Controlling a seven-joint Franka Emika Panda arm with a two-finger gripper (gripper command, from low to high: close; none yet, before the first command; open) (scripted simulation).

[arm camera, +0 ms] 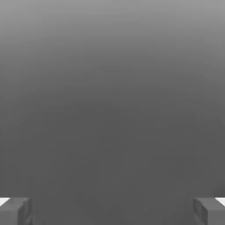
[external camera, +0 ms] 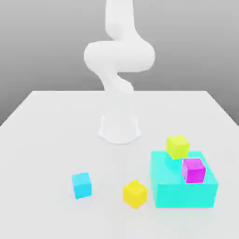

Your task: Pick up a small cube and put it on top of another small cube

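Several small cubes lie on the white table (external camera: 46,140). A light blue cube (external camera: 81,185) sits near the front toward the exterior view's left, and a yellow cube (external camera: 135,193) is to its right. A magenta cube (external camera: 193,170) rests on top of a large cyan block (external camera: 184,191). A yellow-green cube (external camera: 178,146) stands at that block's far edge; I cannot tell whether it is on the block or behind it. In the hand view my gripper (arm camera: 112,212) is open, its grey fingertips (arm camera: 15,212) far apart with nothing between them, facing a plain grey background.
The arm's white base (external camera: 119,128) stands at the table's middle, and its links (external camera: 119,56) rise out of the top of the exterior view. Bare table lies to the exterior view's left and in front of the cubes.
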